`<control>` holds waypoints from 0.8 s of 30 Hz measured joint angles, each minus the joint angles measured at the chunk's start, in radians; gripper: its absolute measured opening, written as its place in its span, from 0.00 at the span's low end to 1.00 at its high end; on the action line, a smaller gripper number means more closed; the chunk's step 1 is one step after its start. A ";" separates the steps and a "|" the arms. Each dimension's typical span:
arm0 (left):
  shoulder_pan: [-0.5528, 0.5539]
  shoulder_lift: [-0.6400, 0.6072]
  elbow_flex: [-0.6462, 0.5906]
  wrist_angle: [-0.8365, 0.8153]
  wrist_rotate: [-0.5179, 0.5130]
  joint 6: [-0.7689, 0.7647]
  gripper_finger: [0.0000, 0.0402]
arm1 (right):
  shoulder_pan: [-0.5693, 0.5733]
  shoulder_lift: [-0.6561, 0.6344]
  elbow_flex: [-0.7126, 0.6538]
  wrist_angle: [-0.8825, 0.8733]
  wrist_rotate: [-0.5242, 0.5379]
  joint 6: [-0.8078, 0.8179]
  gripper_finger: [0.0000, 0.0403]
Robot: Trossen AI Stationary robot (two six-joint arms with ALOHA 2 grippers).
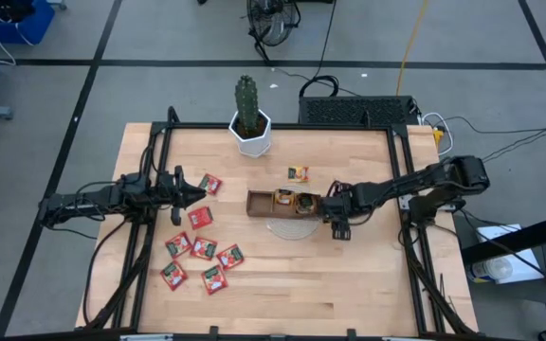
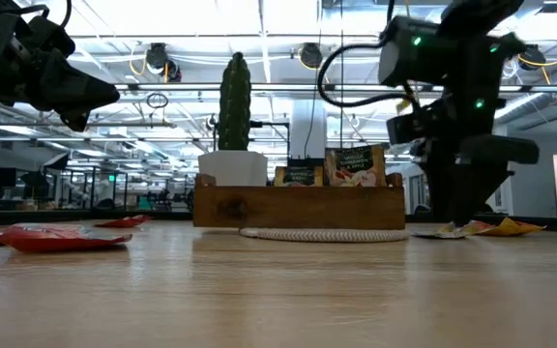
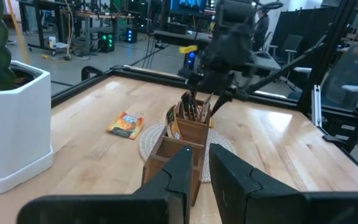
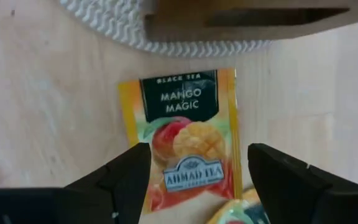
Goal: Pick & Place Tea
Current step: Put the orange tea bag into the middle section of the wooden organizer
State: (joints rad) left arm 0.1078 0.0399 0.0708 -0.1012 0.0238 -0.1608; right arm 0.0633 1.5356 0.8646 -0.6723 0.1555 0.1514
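The brown wooden tray (image 1: 262,203) stands on a round woven mat (image 1: 287,228) mid-table, with a few tea sachets (image 2: 351,164) upright in it. My right gripper (image 4: 197,180) is open and points down just right of the tray, its fingers on either side of an orange-yellow mango sachet (image 4: 185,130) that lies flat on the table. A second sachet (image 4: 241,214) lies at its far right corner. Another orange sachet (image 1: 298,173) lies behind the tray. Several red sachets (image 1: 202,248) lie flat at the left. My left gripper (image 1: 197,193) is shut and empty, raised above them.
A cactus in a white hexagonal pot (image 1: 251,133) stands at the far edge, behind the tray. A black frame (image 1: 401,189) runs around the tabletop. Bare wood lies along the near edge (image 1: 330,294).
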 joint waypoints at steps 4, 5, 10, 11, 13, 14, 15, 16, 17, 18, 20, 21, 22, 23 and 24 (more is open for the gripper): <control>0.000 0.000 0.000 0.000 0.000 0.000 0.14 | -0.080 0.000 -0.018 0.019 -0.077 -0.010 0.62; 0.000 0.000 0.000 0.000 0.000 0.000 0.14 | -0.098 0.000 -0.022 0.015 -0.080 -0.014 0.62; 0.000 0.000 0.000 0.000 0.000 0.000 0.14 | -0.166 -0.001 -0.041 0.027 -0.122 -0.035 0.61; 0.000 0.000 0.000 0.000 0.000 0.000 0.14 | -0.175 -0.001 -0.046 0.034 -0.142 -0.036 0.61; 0.000 0.000 0.000 0.000 0.000 0.000 0.14 | -0.190 -0.002 -0.056 0.047 -0.190 -0.036 0.61; 0.000 0.000 0.000 0.000 0.000 0.000 0.14 | -0.195 -0.002 -0.061 0.051 -0.209 -0.038 0.61; 0.000 0.000 0.000 0.000 0.000 0.000 0.14 | -0.198 -0.002 -0.065 0.057 -0.213 -0.039 0.61; 0.000 0.000 0.000 0.000 0.000 0.000 0.14 | -0.199 -0.003 -0.069 0.061 -0.213 -0.039 0.61; 0.000 0.000 0.000 0.000 0.000 0.000 0.14 | -0.200 -0.003 -0.071 0.066 -0.213 -0.040 0.61; 0.000 0.000 0.000 0.000 0.000 0.000 0.14 | -0.201 -0.003 -0.074 0.069 -0.212 -0.040 0.61; 0.000 0.000 0.000 0.000 0.000 0.000 0.14 | -0.200 -0.003 -0.075 0.074 -0.212 -0.040 0.61; 0.000 0.000 0.000 0.000 0.000 0.000 0.14 | -0.200 -0.003 -0.075 0.074 -0.213 -0.040 0.59; 0.000 0.000 0.000 0.000 0.000 0.000 0.14 | -0.200 -0.003 -0.075 0.074 -0.213 -0.040 0.58; 0.000 0.000 0.000 0.000 0.000 0.000 0.14 | -0.200 -0.003 -0.075 0.074 -0.213 -0.040 0.56; 0.000 0.000 0.000 0.000 0.000 0.000 0.14 | -0.200 -0.003 -0.075 0.074 -0.213 -0.040 0.53</control>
State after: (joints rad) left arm 0.1081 0.0399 0.0708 -0.1009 0.0238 -0.1608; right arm -0.1371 1.5326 0.7894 -0.5983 -0.0578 0.1112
